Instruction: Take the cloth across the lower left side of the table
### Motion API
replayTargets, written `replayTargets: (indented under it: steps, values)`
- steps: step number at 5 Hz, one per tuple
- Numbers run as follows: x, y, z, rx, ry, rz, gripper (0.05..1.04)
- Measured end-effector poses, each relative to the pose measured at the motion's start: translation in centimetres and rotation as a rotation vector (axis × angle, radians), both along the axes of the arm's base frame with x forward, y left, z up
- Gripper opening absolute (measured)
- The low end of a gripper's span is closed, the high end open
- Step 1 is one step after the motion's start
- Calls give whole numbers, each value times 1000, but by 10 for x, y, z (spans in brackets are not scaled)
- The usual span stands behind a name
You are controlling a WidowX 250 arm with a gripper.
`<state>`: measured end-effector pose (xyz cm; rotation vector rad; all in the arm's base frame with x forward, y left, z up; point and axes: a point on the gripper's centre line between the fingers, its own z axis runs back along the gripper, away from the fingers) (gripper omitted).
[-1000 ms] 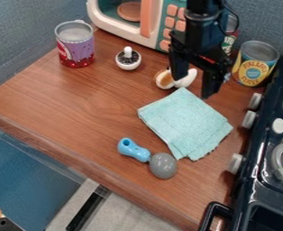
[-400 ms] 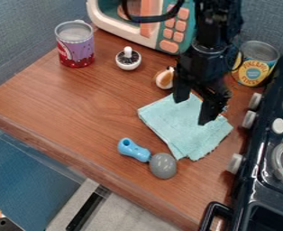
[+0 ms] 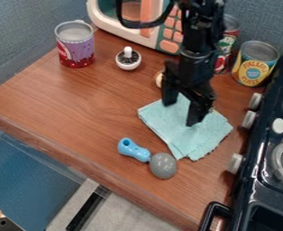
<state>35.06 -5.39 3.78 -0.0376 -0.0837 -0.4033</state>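
Observation:
My gripper (image 3: pixel 179 115) hangs over the upper part of the folded light-blue cloth (image 3: pixel 189 139), open, with its two fingers spread apart. The cloth lies flat on the wooden table at right of centre, its upper part partly hidden behind the gripper. Whether the fingertips touch the fabric, I cannot tell.
A blue-handled scoop with a grey ball end (image 3: pixel 163 165) lies just below the cloth's lower left edge. Behind are a purple can (image 3: pixel 75 44), a small toy mushroom (image 3: pixel 128 59), a toy microwave (image 3: pixel 121 20) and a pineapple can (image 3: pixel 254 64). The stove (image 3: pixel 267 153) borders the right.
The gripper has come down over the cloth. The cloth has not moved.

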Motion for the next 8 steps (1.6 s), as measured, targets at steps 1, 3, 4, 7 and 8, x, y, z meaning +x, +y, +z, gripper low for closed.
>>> replayTargets:
  steps: [1,3,4,7,8]
  values:
    - [-3,8,-7,0,0,27,1001]
    - [-15,27,-12,46,-18,92,1001]
    - [-20,47,-13,68,-21,166,1001]
    - [-65,133,-16,86,-31,496,1001]
    - [-90,164,-16,60,-38,621,1001]
